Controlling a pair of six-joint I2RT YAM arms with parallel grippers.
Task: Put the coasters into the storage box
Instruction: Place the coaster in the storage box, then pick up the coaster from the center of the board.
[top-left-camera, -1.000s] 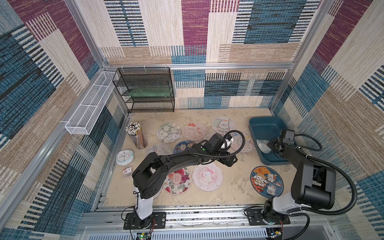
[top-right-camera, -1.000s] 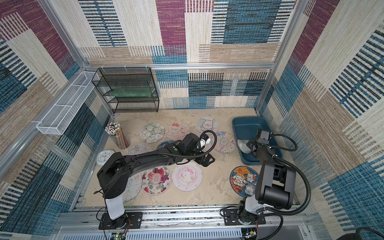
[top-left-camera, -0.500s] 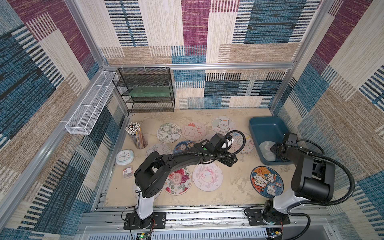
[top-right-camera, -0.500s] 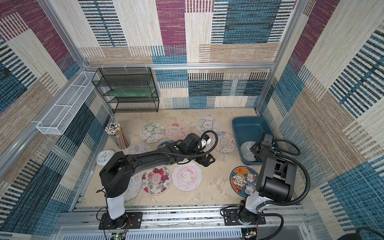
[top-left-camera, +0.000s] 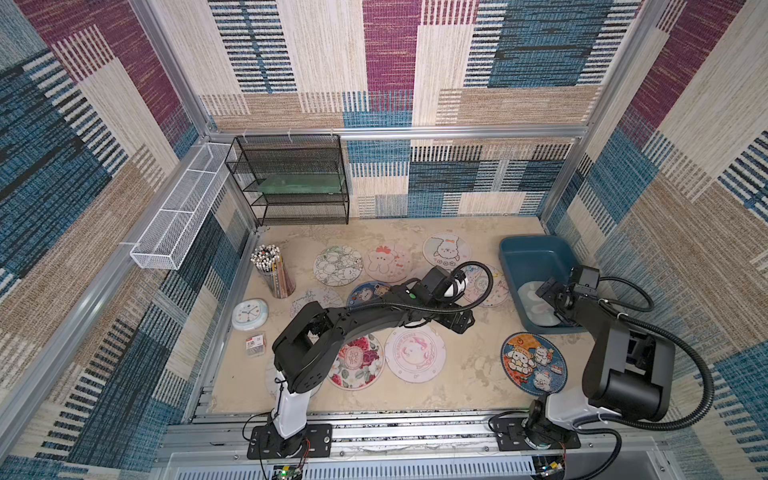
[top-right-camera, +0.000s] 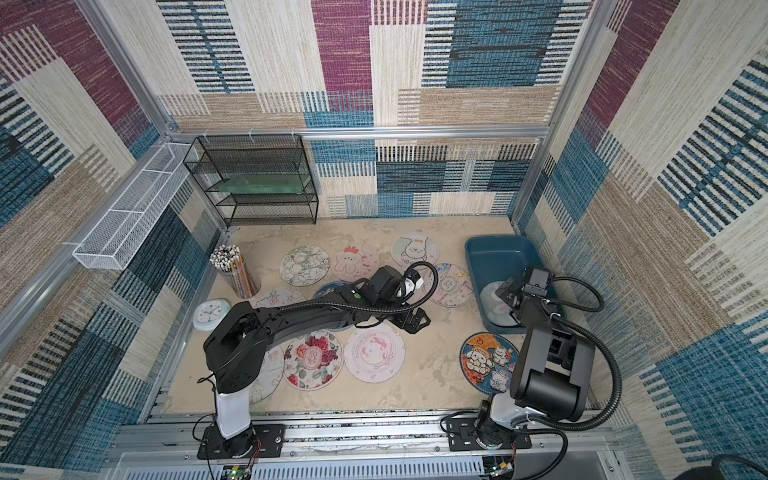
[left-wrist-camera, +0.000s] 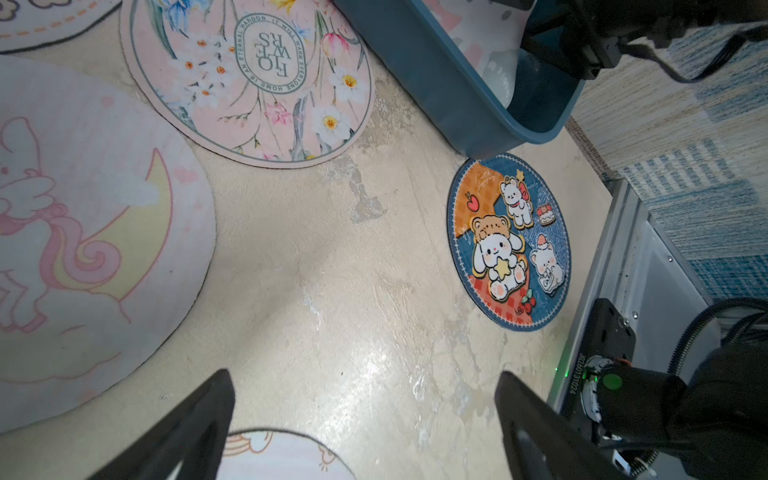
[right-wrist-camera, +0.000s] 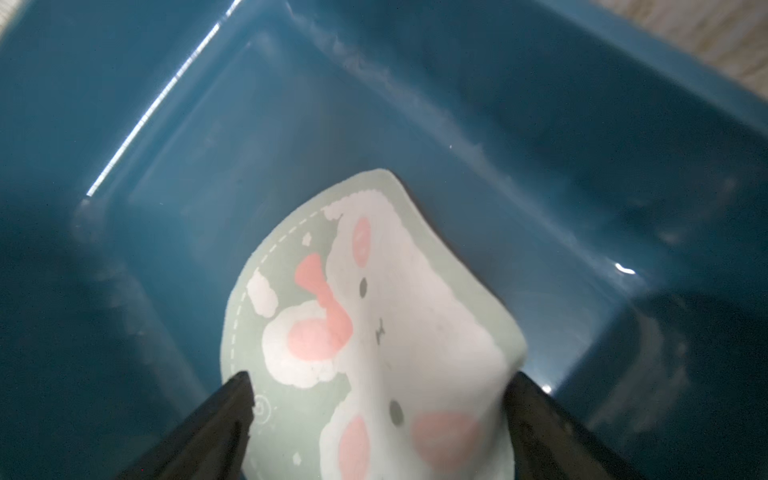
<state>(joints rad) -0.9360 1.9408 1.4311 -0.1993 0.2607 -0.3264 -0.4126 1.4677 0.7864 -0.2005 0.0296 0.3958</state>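
Observation:
The teal storage box (top-left-camera: 536, 244) (top-right-camera: 494, 245) stands at the right wall. Inside its near end lies a pale green bunny coaster (top-left-camera: 532, 303) (right-wrist-camera: 374, 311), bent upward. My right gripper (top-left-camera: 548, 293) (right-wrist-camera: 380, 380) hovers open just over it, fingers wide apart on either side. Several more coasters lie on the floor, among them a blue-rimmed bear one (top-left-camera: 533, 363) (left-wrist-camera: 509, 241), a pink unicorn one (top-left-camera: 414, 352) (left-wrist-camera: 83, 249) and a flower one (left-wrist-camera: 253, 79). My left gripper (top-left-camera: 459, 324) (left-wrist-camera: 365, 375) is open and empty above bare floor between these.
A pencil cup (top-left-camera: 274, 272), a pale-blue clock (top-left-camera: 249, 314) and a small packet (top-left-camera: 255, 345) sit along the left wall. A black wire rack (top-left-camera: 291, 178) stands at the back left. A white mesh tray (top-left-camera: 178, 216) hangs on the left wall.
My right gripper has opened and let go of the pale green coaster, which now rests in the box's near end. The left arm has hardly moved.

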